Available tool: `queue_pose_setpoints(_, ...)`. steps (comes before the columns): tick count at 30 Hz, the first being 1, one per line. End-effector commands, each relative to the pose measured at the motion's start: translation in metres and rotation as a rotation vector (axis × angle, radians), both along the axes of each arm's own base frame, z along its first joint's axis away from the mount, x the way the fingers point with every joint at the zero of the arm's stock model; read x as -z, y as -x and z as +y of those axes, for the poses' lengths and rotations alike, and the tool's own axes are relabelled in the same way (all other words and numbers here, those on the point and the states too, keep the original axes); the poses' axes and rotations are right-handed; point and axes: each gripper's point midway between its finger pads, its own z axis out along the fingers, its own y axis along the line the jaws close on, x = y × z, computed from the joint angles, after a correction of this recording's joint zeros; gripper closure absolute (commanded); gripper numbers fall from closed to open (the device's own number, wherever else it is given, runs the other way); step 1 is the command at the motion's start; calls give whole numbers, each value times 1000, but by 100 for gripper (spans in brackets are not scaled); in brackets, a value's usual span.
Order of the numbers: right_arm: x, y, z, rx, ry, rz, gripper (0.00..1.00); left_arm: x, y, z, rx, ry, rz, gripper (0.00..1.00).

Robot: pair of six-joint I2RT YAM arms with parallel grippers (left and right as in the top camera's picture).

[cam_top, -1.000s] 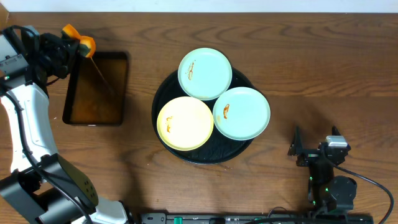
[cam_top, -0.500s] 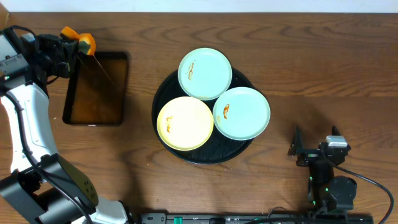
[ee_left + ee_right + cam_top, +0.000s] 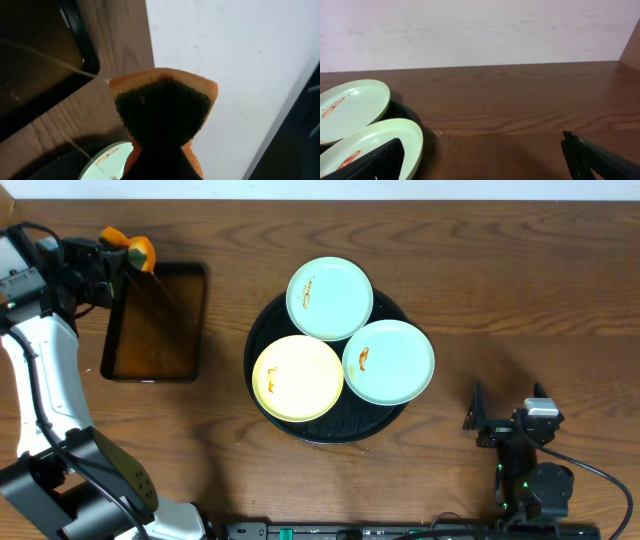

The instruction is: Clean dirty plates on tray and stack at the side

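Wooden table (image 3: 520, 290), same story as a second ago: three dirty plates (image 3: 298, 378) untouched on the tray (image 3: 330, 427) at center. Left gripper (image 3: 112, 252) at 10 o'clock stays clamped on the orange sponge (image 3: 135, 248), turned slightly. Right gripper (image 3: 508, 412) at 4 o'clock rests, fingers spread wide.

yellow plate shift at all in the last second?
No. The yellow plate keeps the same spot at the lower-left rim of the tray.
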Motion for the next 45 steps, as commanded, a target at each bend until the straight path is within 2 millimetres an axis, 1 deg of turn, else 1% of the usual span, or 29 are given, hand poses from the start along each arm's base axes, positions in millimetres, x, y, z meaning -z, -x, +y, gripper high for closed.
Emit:
queue_pose_setpoints(1,1,0,-3,14,12,3,1,-5,1,-2,9,14,-5,92)
queue_pose_setpoints(8,1,0,-3,14,12,3,1,-4,2,-1,1,12,4,92)
queue_pose_setpoints(11,1,0,-3,14,12,3,1,10,8,9,-61,-15,75,92)
queue_pose_setpoints(12,1,0,-3,14,12,3,1,22,13,17,-113,-45,132,92)
queue_pose_setpoints(13,1,0,-3,14,12,3,1,45,27,33,-205,-105,251,92)
queue_pose_setpoints(14,1,0,-3,14,12,3,1,60,36,39,-245,-134,326,92)
queue_pose_setpoints(17,1,0,-3,14,12,3,1,109,50,34,-219,-151,476,92)
queue_pose_setpoints(19,1,0,-3,14,12,3,1,124,50,26,-187,-112,503,93)
queue_pose_setpoints(20,1,0,-3,14,12,3,1,127,48,21,-166,-85,501,93)
queue_pose_setpoints(22,1,0,-3,14,12,3,1,117,35,4,-85,-1,420,93)
queue_pose_setpoints(24,1,0,-3,14,12,3,1,91,15,-11,-1,56,271,93)
queue_pose_setpoints(25,1,0,-3,14,12,4,1,61,-1,-21,68,92,130,93)
queue_pose_setpoints(27,1,0,-3,14,12,3,1,32,-10,-25,92,117,23,93)
queue_pose_setpoints(28,1,0,-3,14,12,3,1,23,-11,-25,83,114,0,92)
queue_pose_setpoints(29,1,0,-3,14,12,3,1,18,-12,-22,73,94,-15,93)
queue_pose_setpoints(30,1,0,-3,14,12,3,1,19,-12,-17,53,61,-11,93)
queue_pose_setpoints(31,1,0,-3,14,12,3,1,25,-11,-11,34,3,4,93)
queue_pose_setpoints(33,1,0,-3,14,12,3,1,62,3,12,-65,-148,166,93)
queue_pose_setpoints(34,1,0,-3,14,12,3,1,102,30,38,-203,-293,392,93)
queue_pose_setpoints(35,1,0,-3,14,12,4,1,122,45,48,-251,-380,511,92)
queue_pose_setpoints(36,1,0,-3,14,12,3,1,139,51,49,-219,-453,574,93)
queue_pose_setpoints(37,1,0,-3,14,12,3,1,145,50,46,-181,-464,581,93)
queue_pose_setpoints(38,1,0,-3,14,12,3,1,150,44,35,-133,-430,561,93)
queue_pose_setpoints(39,1,0,-3,14,12,3,1,147,34,23,-88,-374,508,92)
queue_pose_setpoints(40,1,0,-3,14,12,3,1,128,15,3,-12,-284,381,93)
queue_pose_setpoints(41,1,0,-3,14,12,3,1,113,5,-9,32,-237,299,93)
queue_pose_setpoints(42,1,0,-3,14,12,3,1,85,-10,-25,83,-158,170,93)
queue_pose_setpoints(44,1,0,-3,14,12,3,1,44,-23,-39,97,-60,31,93)
queue_pose_setpoints(45,1,0,-3,14,12,3,1,28,-25,-39,77,-40,-8,93)
